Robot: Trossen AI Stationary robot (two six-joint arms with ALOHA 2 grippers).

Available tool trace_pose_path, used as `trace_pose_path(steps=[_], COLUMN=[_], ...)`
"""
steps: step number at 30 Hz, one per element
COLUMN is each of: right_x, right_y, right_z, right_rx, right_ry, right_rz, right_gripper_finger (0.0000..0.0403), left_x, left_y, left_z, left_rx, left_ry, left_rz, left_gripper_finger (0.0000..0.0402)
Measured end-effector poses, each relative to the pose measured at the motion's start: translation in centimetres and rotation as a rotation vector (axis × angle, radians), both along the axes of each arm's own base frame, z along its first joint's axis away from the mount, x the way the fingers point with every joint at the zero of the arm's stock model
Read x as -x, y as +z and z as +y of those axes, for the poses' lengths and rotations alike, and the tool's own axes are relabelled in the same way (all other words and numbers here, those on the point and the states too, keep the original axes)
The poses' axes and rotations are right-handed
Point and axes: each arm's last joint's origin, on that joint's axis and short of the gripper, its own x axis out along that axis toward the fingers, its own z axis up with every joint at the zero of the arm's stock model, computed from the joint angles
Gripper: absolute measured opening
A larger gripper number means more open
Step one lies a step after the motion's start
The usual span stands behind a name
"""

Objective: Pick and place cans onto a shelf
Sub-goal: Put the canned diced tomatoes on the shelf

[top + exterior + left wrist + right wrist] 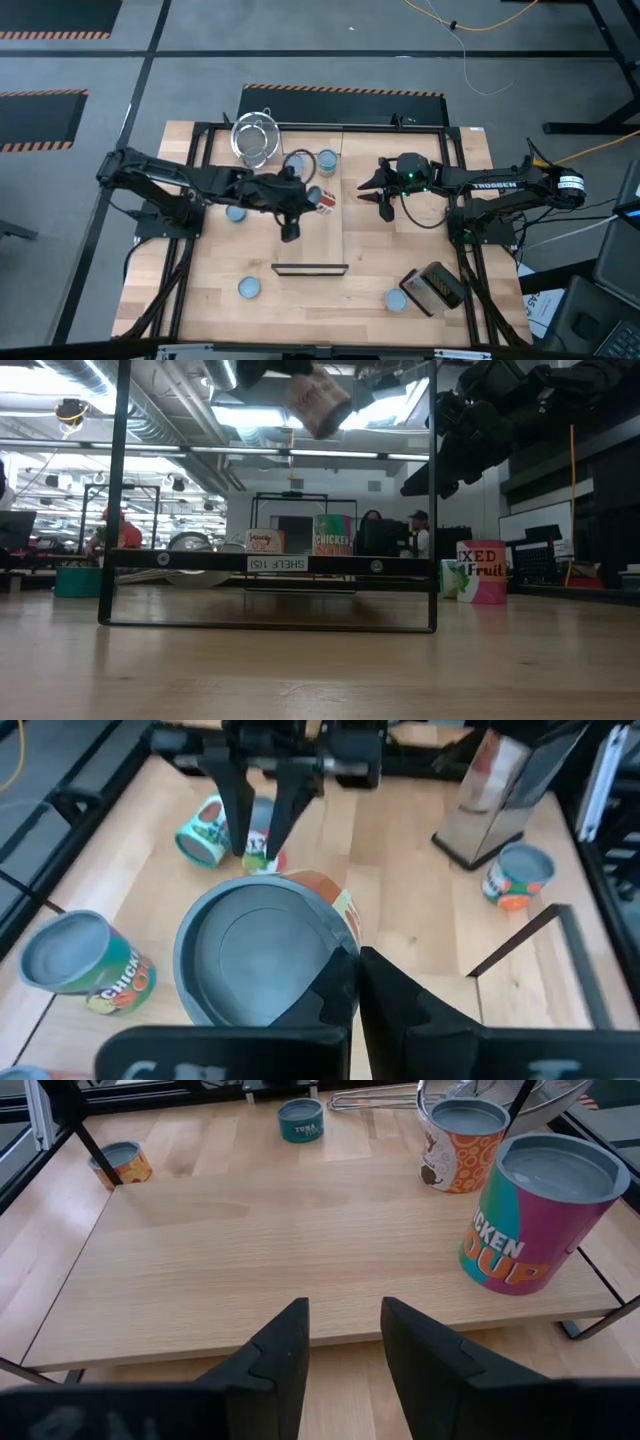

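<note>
- The shelf (312,215) runs down the middle of the table, with two cans already standing on it at the far end, the tall pink and teal can (537,1215) and the orange can (456,1142).
- The left gripper (292,205) is clamped on a red-labelled can (262,948), held up in the air over the shelf.
- The right gripper (343,1342) waits low at the shelf's edge, fingers apart, holding nothing.
- Risk: the carried can looks tilted in the low view, so it could tip once it's let go.
- The grip itself is hard to judge, probably just pinching the rim.
</note>
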Motion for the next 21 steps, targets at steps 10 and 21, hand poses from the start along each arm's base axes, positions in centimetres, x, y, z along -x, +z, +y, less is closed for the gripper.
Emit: trace_pose_path(steps=[10, 21], right_x=[0.0, 0.0], right_y=[0.0, 0.0], right_z=[0.0, 0.0], right_rx=[0.000, 0.000], right_ry=[0.000, 0.000], right_rz=[0.000, 0.001], right_gripper_finger=[0.0132, 0.0132], left_x=[-2.2, -3.8], left_y=[-4.0, -8.6], left_z=[-0.3, -1.1], left_rx=[-0.011, -0.010], left_ry=[0.007, 0.000], left_rz=[0.186, 0.391], left_gripper_finger=[0.0002, 0.0002])
